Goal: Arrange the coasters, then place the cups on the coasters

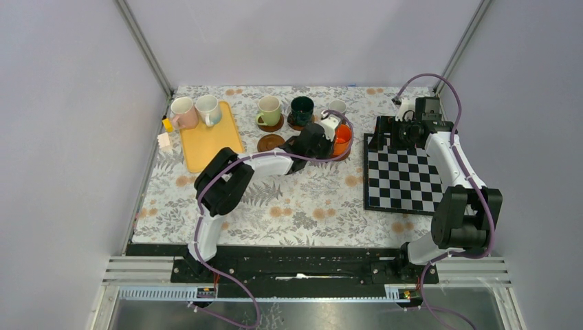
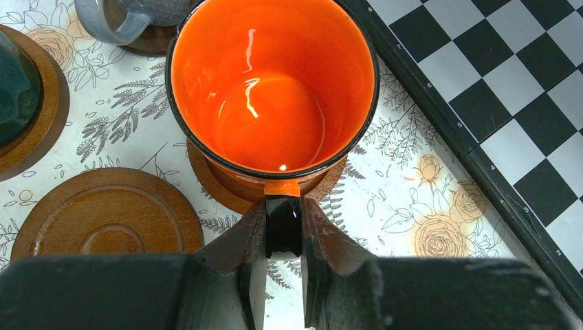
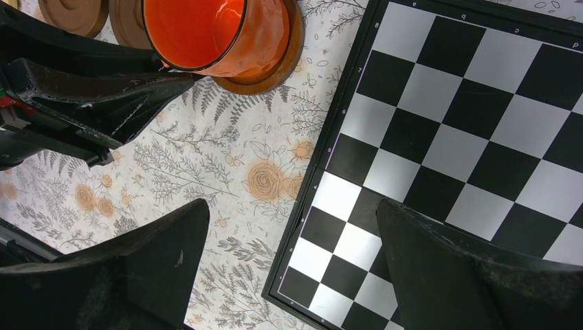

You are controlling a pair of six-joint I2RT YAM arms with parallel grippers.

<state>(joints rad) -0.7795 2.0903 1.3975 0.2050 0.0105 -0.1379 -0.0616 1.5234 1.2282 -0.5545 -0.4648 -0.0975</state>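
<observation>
Left wrist view: the grey cup is cut off by the top edge, the dark green cup by the left edge. The orange cup covers most of its coaster.

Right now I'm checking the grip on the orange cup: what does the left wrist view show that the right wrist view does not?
Only left wrist: the grey cup beyond the orange cup. Only right wrist: the right gripper, open, over the edge of the chessboard. Both: the orange cup, the left gripper shut on its handle, the coaster under the cup, the chessboard and the floral cloth.
</observation>
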